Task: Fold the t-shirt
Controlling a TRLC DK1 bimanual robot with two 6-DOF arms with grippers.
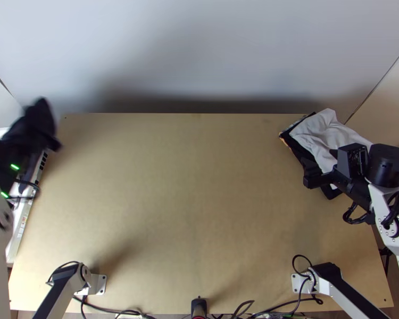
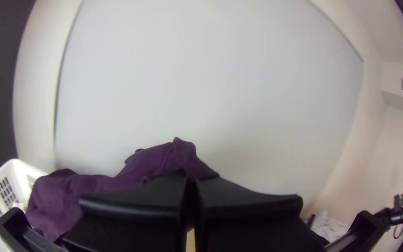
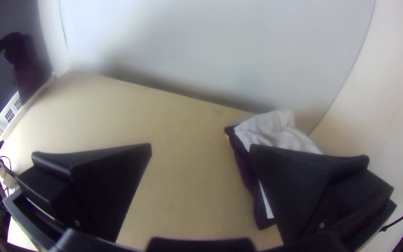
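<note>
At the far left of the top view, my left gripper point(image 1: 28, 139) is over the white basket, with a dark cloth point(image 1: 40, 114) at it. The left wrist view has the left gripper point(image 2: 191, 189) shut on a bunched purple cloth point(image 2: 159, 161), part of which drapes toward the basket; whether it is a t-shirt I cannot tell. On the right, my right gripper point(image 1: 321, 166) stands over the left edge of a cloth pile. In the right wrist view the right gripper point(image 3: 200, 148) is wide open, nothing between its fingers, one of them covering part of the pile.
A white slotted basket point(image 2: 5, 196) stands along the left edge of the table point(image 1: 189, 186). At the back right lies the pile, a rumpled white cloth point(image 1: 323, 133) over dark folded cloth point(image 3: 246, 170). Cables point(image 1: 114, 312) run along the near edge.
</note>
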